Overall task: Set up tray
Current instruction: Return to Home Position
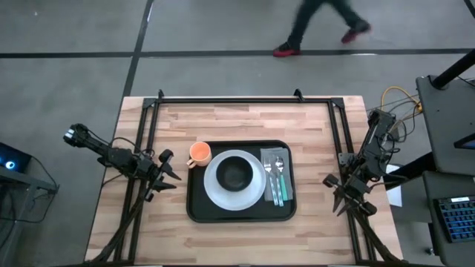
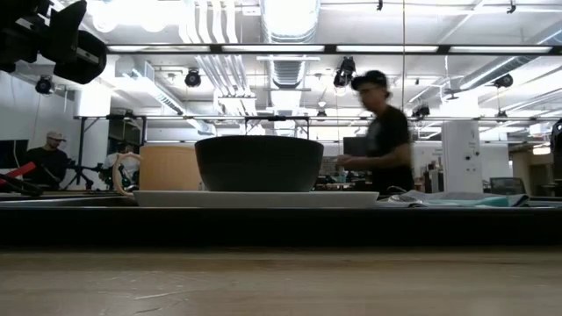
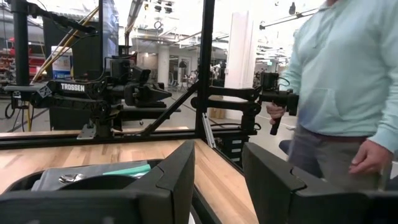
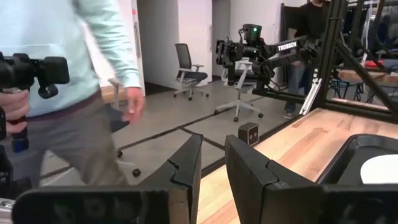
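tray looks fully laid, arms parked at the sides

tray (image 1: 194,211) sits mid-worktop (image 1: 245,122), about halfway between the left and right edges. on it are a white plate (image 1: 215,191) carrying a dark bowl (image 1: 236,175), an orange cup (image 1: 199,153) at the tray's far left corner, and a grey napkin (image 1: 289,189) along its right side with cutlery (image 1: 276,178) laid on top (three pieces, as best i can tell). by my reading nothing is left to place; only parking the arms remains. left claw (image 1: 167,172) hangs by the left edge, fingers apart, empty. right claw (image 1: 338,196) hangs by the right edge, likewise apart and empty. legible writing: "trossen" in white on the right arm (image 3: 71,87) and on the left arm (image 4: 287,46).
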{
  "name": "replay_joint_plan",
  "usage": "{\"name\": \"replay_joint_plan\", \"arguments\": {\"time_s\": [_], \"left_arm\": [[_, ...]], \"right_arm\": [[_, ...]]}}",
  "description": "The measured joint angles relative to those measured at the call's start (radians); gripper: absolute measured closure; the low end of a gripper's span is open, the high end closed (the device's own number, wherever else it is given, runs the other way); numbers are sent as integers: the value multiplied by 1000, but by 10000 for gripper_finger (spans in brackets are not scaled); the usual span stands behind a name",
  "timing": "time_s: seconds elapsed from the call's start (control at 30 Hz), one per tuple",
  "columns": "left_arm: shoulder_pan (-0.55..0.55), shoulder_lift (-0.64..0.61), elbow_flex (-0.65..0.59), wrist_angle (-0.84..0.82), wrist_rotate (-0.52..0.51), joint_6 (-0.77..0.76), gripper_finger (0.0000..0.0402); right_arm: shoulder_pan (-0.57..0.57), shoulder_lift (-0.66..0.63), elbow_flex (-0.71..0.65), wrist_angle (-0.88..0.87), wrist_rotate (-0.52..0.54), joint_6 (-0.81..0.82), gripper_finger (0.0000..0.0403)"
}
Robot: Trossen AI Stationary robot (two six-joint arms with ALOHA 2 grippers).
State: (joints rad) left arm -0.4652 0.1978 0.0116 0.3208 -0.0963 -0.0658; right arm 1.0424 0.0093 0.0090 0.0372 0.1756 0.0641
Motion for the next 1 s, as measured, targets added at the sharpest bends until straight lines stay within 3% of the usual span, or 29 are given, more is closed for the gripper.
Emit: {"name": "replay_joint_plan", "arguments": {"time_s": [1.0], "left_arm": [[0,0,0,0,0,0,284]], "right_arm": [[0,1,0,-1,0,7,339]]}}
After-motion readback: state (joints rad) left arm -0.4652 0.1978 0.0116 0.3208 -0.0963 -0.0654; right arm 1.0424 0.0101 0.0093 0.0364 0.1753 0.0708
